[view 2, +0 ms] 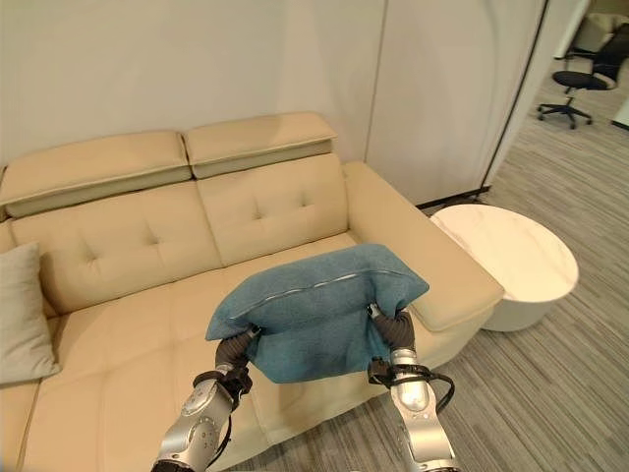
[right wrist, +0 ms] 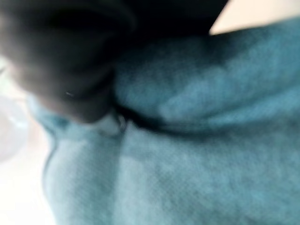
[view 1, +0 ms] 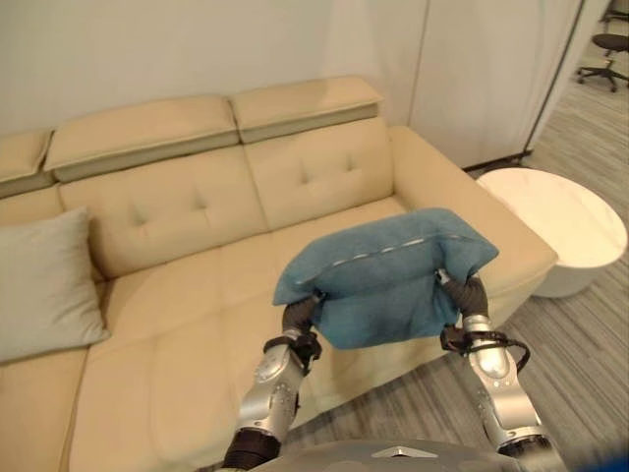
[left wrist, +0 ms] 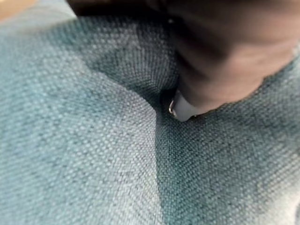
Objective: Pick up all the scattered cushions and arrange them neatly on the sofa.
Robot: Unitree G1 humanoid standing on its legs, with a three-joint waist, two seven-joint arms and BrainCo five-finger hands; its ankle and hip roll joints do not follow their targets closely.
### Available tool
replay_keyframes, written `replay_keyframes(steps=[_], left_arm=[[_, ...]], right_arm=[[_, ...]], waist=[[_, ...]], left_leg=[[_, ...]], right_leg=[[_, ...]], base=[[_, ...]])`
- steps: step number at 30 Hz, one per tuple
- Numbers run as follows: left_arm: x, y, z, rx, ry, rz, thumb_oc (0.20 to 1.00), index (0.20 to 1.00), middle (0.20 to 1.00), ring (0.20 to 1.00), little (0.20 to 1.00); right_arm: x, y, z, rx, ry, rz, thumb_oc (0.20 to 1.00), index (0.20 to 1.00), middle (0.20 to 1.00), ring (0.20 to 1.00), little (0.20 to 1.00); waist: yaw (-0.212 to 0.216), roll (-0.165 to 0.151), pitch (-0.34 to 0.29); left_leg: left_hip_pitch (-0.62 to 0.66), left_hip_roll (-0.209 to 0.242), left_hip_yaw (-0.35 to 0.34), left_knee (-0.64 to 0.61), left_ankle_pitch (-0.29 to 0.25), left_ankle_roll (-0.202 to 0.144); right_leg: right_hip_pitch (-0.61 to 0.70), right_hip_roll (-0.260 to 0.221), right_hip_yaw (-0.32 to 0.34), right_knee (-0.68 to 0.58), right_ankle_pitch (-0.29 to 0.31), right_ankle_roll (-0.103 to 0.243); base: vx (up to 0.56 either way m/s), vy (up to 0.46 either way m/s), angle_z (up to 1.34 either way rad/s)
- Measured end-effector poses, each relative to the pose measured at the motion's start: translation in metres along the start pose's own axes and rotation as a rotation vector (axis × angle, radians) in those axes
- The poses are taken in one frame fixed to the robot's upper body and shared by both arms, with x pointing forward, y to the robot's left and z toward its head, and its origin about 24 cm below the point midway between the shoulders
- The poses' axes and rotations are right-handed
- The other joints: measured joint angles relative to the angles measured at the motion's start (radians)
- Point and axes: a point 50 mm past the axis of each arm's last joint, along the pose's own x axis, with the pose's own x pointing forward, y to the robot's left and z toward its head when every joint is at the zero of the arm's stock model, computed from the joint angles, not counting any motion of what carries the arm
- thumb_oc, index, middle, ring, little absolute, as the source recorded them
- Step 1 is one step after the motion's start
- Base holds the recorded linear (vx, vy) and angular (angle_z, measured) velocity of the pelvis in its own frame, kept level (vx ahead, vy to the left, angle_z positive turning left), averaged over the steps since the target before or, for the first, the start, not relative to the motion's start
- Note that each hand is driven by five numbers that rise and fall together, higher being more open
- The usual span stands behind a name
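Note:
A blue cushion [view 1: 383, 280] hangs in the air over the front edge of the beige sofa [view 1: 197, 285], above its right seat. My left hand [view 1: 300, 317] grips its lower left side and my right hand [view 1: 470, 295] its lower right side. The cushion's top sags forward over both hands. Close up, my left hand [left wrist: 220, 56] digs into the creased blue cloth [left wrist: 84, 140], and my right hand [right wrist: 61, 56] pinches a fold of it [right wrist: 197, 164]. A grey cushion [view 1: 44, 285] leans upright against the sofa's back at the far left.
A round white side table [view 1: 560, 221] stands right of the sofa's right armrest [view 1: 462, 197]. White partition panels [view 1: 482, 69] rise behind it. A black office chair [view 1: 609, 59] stands far back right. Striped grey carpet [view 1: 580, 354] lies before the sofa.

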Motion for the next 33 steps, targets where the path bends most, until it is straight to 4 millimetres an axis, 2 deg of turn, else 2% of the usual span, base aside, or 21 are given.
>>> replay_keyframes(steps=[2,3,4,5,6,7,9,11,13,15,17,18,20,21,23,24,27,28,29,31,33], left_arm=[[0.0,0.002,0.001,-0.003,-0.002,0.012,0.2,0.2,0.2,0.2,0.2],[0.002,0.002,0.002,0.0,-0.002,0.02,0.2,0.2,0.2,0.2,0.2],[0.002,0.002,0.002,0.004,0.0,0.028,0.2,0.2,0.2,0.2,0.2],[0.004,0.003,0.002,0.012,0.008,0.033,0.2,0.2,0.2,0.2,0.2],[0.003,0.006,0.0,0.029,0.024,0.042,0.2,0.2,0.2,0.2,0.2],[0.003,0.005,-0.005,0.026,0.053,0.045,0.2,0.2,0.2,0.2,0.2],[0.005,0.002,-0.004,0.04,0.058,0.035,0.2,0.2,0.2,0.2,0.2],[0.007,0.001,-0.004,0.04,0.063,0.038,0.2,0.2,0.2,0.2,0.2],[0.01,0.002,0.0,0.035,0.067,0.058,0.2,0.2,0.2,0.2,0.2],[0.025,0.01,0.016,0.054,0.058,0.097,0.2,0.2,0.2,0.2,0.2],[0.049,0.013,0.042,0.119,0.046,0.134,0.2,0.2,0.2,0.2,0.2],[0.055,0.009,0.057,0.155,0.009,0.139,0.2,0.2,0.2,0.2,0.2],[0.071,0.011,0.086,0.253,-0.022,0.176,0.2,0.2,0.2,0.2,0.2],[0.094,-0.001,0.119,0.261,-0.03,0.224,0.2,0.2,0.2,0.2,0.2],[0.109,-0.046,0.18,0.26,-0.165,0.206,0.2,0.2,0.2,0.2,0.2],[0.111,-0.063,0.203,0.255,-0.22,0.197,0.2,0.2,0.2,0.2,0.2],[0.114,-0.068,0.228,0.306,-0.234,0.245,0.2,0.2,0.2,0.2,0.2],[0.11,-0.083,0.266,0.39,-0.283,0.263,0.2,0.2,0.2,0.2,0.2],[0.107,-0.091,0.28,0.412,-0.309,0.262,0.2,0.2,0.2,0.2,0.2],[0.101,-0.104,0.3,0.455,-0.344,0.266,0.2,0.2,0.2,0.2,0.2],[0.099,-0.106,0.305,0.472,-0.33,0.269,0.2,0.2,0.2,0.2,0.2]], right_arm=[[0.0,0.003,-0.002,0.021,0.018,0.003,0.2,0.2,0.2,0.2,0.2],[0.0,0.003,-0.003,0.028,0.033,0.012,0.2,0.2,0.2,0.2,0.2],[0.0,0.004,-0.004,0.033,0.041,0.018,0.2,0.2,0.2,0.2,0.2],[0.0,0.004,-0.005,0.035,0.05,0.022,0.2,0.2,0.2,0.2,0.2],[-0.001,0.005,-0.008,0.04,0.065,0.025,0.2,0.2,0.2,0.2,0.2],[0.0,0.002,-0.012,0.032,0.084,0.015,0.2,0.2,0.2,0.2,0.2],[0.005,-0.004,-0.014,0.016,0.112,0.001,0.2,0.2,0.2,0.2,0.2],[0.006,-0.006,-0.015,-0.001,0.13,0.012,0.2,0.2,0.2,0.2,0.2],[0.021,-0.003,-0.009,-0.008,0.137,0.045,0.2,0.2,0.2,0.2,0.2],[0.05,0.004,-0.001,-0.042,0.158,0.097,0.2,0.2,0.2,0.2,0.2],[0.083,0.014,0.01,-0.106,0.189,0.156,0.2,0.2,0.2,0.2,0.2],[0.088,0.017,0.017,-0.108,0.169,0.169,0.2,0.2,0.2,0.2,0.2],[0.11,0.018,0.028,-0.163,0.183,0.193,0.2,0.2,0.2,0.2,0.2],[0.142,0.028,0.054,-0.247,0.2,0.218,0.2,0.2,0.2,0.2,0.2],[0.173,0.04,0.12,-0.264,0.089,0.192,0.2,0.2,0.2,0.2,0.2],[0.179,0.042,0.143,-0.244,0.035,0.18,0.2,0.2,0.2,0.2,0.2],[0.187,0.037,0.16,-0.275,0.016,0.164,0.2,0.2,0.2,0.2,0.2],[0.194,0.039,0.192,-0.283,-0.021,0.152,0.2,0.2,0.2,0.2,0.2],[0.196,0.038,0.204,-0.279,-0.044,0.152,0.2,0.2,0.2,0.2,0.2],[0.198,0.034,0.213,-0.263,-0.045,0.137,0.2,0.2,0.2,0.2,0.2],[0.199,0.03,0.207,-0.243,-0.008,0.137,0.2,0.2,0.2,0.2,0.2]], waist=[[-0.01,0.006,0.002],[-0.01,-0.002,0.002],[-0.02,-0.008,0.003],[-0.025,-0.025,0.005],[-0.023,-0.049,0.0],[-0.017,-0.014,-0.01],[-0.028,0.018,-0.005],[-0.029,0.028,-0.013],[-0.033,0.027,-0.017],[-0.03,0.024,-0.019],[-0.026,0.008,-0.027],[-0.023,-0.002,-0.029],[-0.004,-0.006,-0.029],[-0.01,-0.014,-0.039],[-0.01,-0.013,-0.005],[-0.004,-0.011,0.013],[-0.008,0.001,0.048],[-0.011,0.021,0.075],[-0.008,0.035,0.086],[-0.006,0.044,0.1],[-0.007,0.046,0.104]], left_leg=[[-0.002,0.023,-0.023,-0.003,-0.005,-0.016],[0.003,0.039,-0.056,-0.009,-0.006,-0.044],[0.005,0.044,-0.073,-0.008,-0.006,-0.045],[0.017,0.044,-0.086,-0.016,-0.004,-0.065],[0.036,0.043,-0.094,-0.018,-0.012,-0.107],[0.035,0.083,-0.098,-0.016,-0.024,-0.126],[0.062,0.138,-0.12,-0.035,-0.027,-0.142],[0.103,0.184,-0.114,-0.07,-0.017,-0.159],[0.113,0.21,-0.113,-0.07,-0.013,-0.164],[0.126,0.224,-0.112,-0.066,-0.009,-0.171],[0.117,0.229,-0.112,-0.068,0.003,-0.211],[0.105,0.231,-0.107,-0.071,0.02,-0.229],[0.096,0.239,-0.089,-0.059,0.021,-0.228],[-0.017,0.226,-0.098,-0.002,0.019,-0.232],[-0.15,0.221,-0.109,-0.001,0.059,-0.244],[-0.178,0.225,-0.113,-0.018,0.074,-0.251],[-0.219,0.218,-0.118,-0.014,0.089,-0.257],[-0.299,0.21,-0.115,-0.015,0.095,-0.257],[-0.331,0.212,-0.114,-0.028,0.095,-0.257],[-0.39,0.207,-0.112,-0.052,0.115,-0.26],[-0.423,0.2,-0.111,-0.061,0.125,-0.255]], right_leg=[[-0.005,0.002,0.054,-0.161,0.052,0.006],[-0.011,0.007,0.148,-0.31,0.133,0.023],[-0.006,0.006,0.185,-0.36,0.173,0.025],[-0.006,0.001,0.21,-0.387,0.226,0.024],[0.003,0.0,0.223,-0.408,0.338,0.017],[0.022,0.033,0.205,-0.422,0.329,0.009],[0.079,0.081,0.152,-0.471,0.331,-0.022],[0.138,0.124,0.129,-0.537,0.34,-0.047],[0.177,0.155,0.125,-0.588,0.35,-0.068],[0.214,0.169,0.119,-0.63,0.359,-0.083],[0.214,0.182,0.109,-0.654,0.379,-0.103],[0.211,0.185,0.098,-0.654,0.379,-0.107],[0.202,0.191,0.093,-0.653,0.38,-0.111],[0.119,0.181,0.078,-0.635,0.393,-0.12],[-0.022,0.176,0.076,-0.615,0.429,-0.123],[-0.054,0.178,0.074,-0.621,0.445,-0.134],[-0.107,0.175,0.063,-0.582,0.442,-0.129],[-0.2,0.161,0.061,-0.557,0.448,-0.129],[-0.241,0.162,0.061,-0.558,0.461,-0.13],[-0.313,0.16,0.066,-0.559,0.48,-0.124],[-0.352,0.153,0.069,-0.558,0.482,-0.123]], base=[[0.11,-0.112,0.29],[0.08,-0.074,0.54],[0.04,-0.056,0.59],[0.09,-0.124,0.63],[0.12,-0.169,0.4],[0.18,-0.237,0.26],[0.15,-0.253,0.3],[0.15,-0.248,0.24],[0.17,-0.287,0.06],[0.16,-0.296,0.02],[0.06,-0.152,0.08],[-0.04,-0.182,0.2],[-0.34,-0.106,0.11],[-0.43,-0.016,0.11],[-0.34,0.02,0.15],[-0.37,0.04,0.1],[-0.25,0.044,0.08],[-0.12,0.03,0.01],[-0.12,0.027,-0.04],[-0.09,0.033,-0.04],[-0.06,0.012,0.01]])
